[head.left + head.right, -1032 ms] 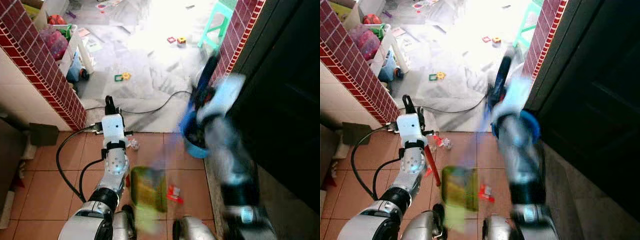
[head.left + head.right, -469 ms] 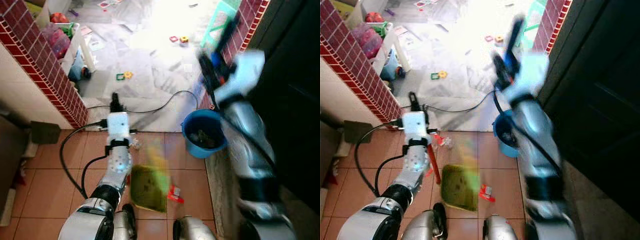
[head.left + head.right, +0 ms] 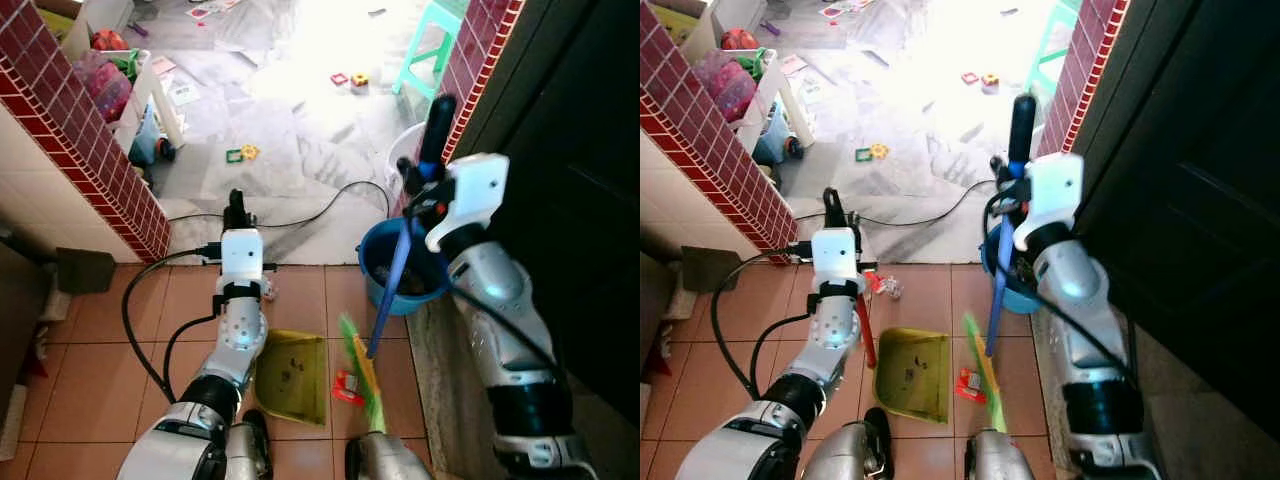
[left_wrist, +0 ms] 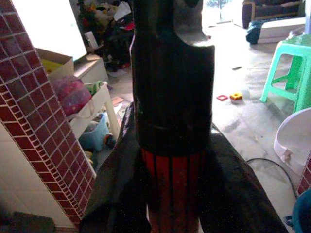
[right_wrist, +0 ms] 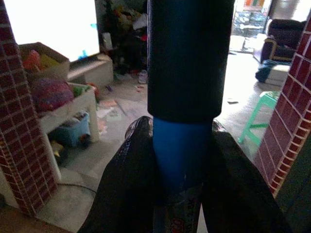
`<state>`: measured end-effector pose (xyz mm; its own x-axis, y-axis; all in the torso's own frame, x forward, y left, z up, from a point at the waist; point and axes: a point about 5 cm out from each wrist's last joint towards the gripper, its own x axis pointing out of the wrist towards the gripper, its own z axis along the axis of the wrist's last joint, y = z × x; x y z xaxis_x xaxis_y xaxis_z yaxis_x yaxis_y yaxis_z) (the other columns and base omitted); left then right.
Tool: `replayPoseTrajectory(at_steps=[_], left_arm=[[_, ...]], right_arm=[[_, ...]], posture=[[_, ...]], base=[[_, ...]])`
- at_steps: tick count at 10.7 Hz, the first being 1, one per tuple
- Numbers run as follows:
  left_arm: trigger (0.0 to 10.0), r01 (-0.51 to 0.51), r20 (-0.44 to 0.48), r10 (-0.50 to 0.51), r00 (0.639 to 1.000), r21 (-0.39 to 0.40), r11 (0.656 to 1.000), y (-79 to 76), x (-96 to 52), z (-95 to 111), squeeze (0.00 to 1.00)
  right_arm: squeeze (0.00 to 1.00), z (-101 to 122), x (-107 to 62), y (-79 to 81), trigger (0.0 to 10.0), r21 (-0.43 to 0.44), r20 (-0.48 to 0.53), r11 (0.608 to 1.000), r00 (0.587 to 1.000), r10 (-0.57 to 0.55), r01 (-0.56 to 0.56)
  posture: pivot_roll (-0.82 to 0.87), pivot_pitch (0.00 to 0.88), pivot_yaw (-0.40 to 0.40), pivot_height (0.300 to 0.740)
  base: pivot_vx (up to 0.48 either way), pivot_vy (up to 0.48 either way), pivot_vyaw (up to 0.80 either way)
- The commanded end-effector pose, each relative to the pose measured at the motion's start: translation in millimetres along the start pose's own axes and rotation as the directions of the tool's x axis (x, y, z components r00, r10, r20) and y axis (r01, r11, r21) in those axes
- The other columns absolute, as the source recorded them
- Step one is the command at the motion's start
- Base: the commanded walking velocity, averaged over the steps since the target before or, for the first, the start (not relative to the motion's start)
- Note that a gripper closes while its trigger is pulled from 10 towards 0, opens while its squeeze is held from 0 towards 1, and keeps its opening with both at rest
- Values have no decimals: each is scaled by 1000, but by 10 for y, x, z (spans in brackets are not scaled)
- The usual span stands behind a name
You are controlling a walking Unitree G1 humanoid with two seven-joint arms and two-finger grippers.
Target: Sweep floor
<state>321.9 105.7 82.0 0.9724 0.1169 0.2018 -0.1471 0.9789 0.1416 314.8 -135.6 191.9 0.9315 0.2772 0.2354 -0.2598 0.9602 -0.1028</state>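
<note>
The dustpan (image 3: 291, 374) lies on the floor just left of the broom (image 3: 366, 372), with litter (image 3: 347, 386) between them. A bucket (image 3: 392, 283) sits behind the broom, right of the doorway.

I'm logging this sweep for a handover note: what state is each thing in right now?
Left gripper: shut on the dustpan handle.
Right gripper: shut on the broom handle.
Dustpan: flat on the tiles, debris inside.
Broom: tilted, bristles on the floor.
Blue bucket: upright, holds rubbish.
Red scrap: unswept.
</note>
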Motion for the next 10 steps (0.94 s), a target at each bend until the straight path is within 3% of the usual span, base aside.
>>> replayPoseTrajectory(at_steps=[1, 2, 5, 7, 8, 9, 10], left_arm=[[10000, 49, -115, -37, 993, 109, 993, 31, -172, -257, 0], [10000, 51, -118, -39, 992, 103, 993, 20, -183, -262, 0], [10000, 41, -131, -29, 991, 92, 995, 21, -203, -279, 0], [10000, 38, -134, -26, 991, 86, 996, 11, -195, -274, 0], [10000, 37, -136, -25, 990, 85, 996, 9, -190, -273, 0], [10000, 36, -138, -24, 990, 82, 996, 7, -182, -271, 0], [10000, 34, -137, -22, 990, 86, 996, 9, -166, -262, 0]], right_arm=[[0, 20, -32, -16, 10000, -29, -15, 999, 999, -29, 29], [0, -36, -44, -18, 10000, -14, -52, 998, 997, -58, 57], [0, -114, 54, 11, 10000, 217, -135, 954, 974, -182, 208], [0, 178, 226, 33, 10000, 422, -5, 890, 982, -189, 173], [0, 275, 239, 32, 10000, 469, 42, 873, 984, -176, 136], [0, 358, 235, 25, 10000, 499, 87, 862, 984, -154, 91], [0, 378, 209, -27, 10000, 448, 98, 891, 986, -133, 76]], posture=[[-252, 214, 23, 740], [-250, 218, 22, 740], [-247, 220, 21, 740], [-251, 213, 18, 740], [-252, 209, 18, 740], [-256, 203, 20, 740], [-255, 196, 23, 740]], base=[[0, 0, 0], [0, 0, 0], [0, 0, 0], [0, 0, 0], [0, 0, 0], [0, 0, 0], [0, 0, 0]])
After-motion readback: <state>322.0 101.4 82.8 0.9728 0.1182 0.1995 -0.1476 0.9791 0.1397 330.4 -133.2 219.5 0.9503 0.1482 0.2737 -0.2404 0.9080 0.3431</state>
